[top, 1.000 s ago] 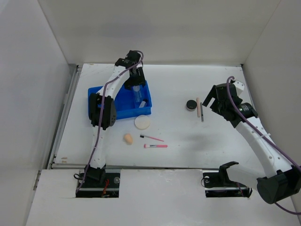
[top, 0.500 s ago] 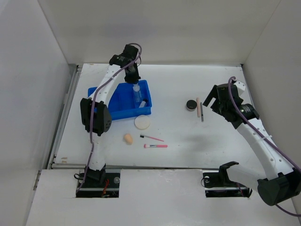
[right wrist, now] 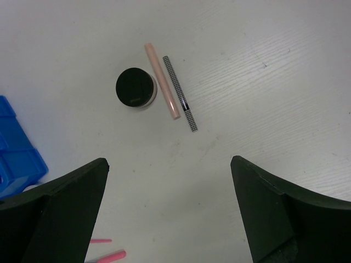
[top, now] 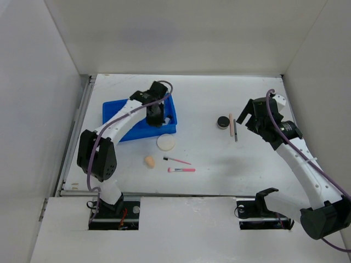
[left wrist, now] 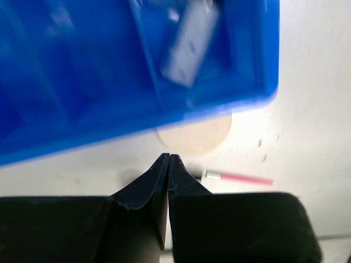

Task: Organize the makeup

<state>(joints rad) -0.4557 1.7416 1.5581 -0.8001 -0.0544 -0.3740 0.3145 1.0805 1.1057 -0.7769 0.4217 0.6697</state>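
Here, my left gripper [left wrist: 168, 164] is pressed fully closed with nothing in it, hanging over the right end of the blue tray [top: 114, 109] at centre-left of the overhead view. In its wrist view a clear bottle [left wrist: 189, 46] lies blurred in a tray compartment at top centre. The white puff [left wrist: 197, 134] shows just past the tray's lower rim, directly above the fingertips. A pink-handled brush [left wrist: 236, 177] lies to the lower right, its handle running left to right. Overhead, the peach sponge [top: 149, 161] and the second brush [top: 182, 170] sit lower in the frame, all nearer this arm than the other.

My right gripper [right wrist: 170, 219] stands wide open and empty at centre-right overhead. In its wrist view the black jar [right wrist: 135, 87], beige stick [right wrist: 162, 80] and dark pencil [right wrist: 180, 93] lie in the upper middle, ahead of the fingers. The stick lies just beside the jar and the pencil just beside the stick, with both long axes running upper left to lower right. I judge this trio to be the right arm's, with the grip taken across that axis.
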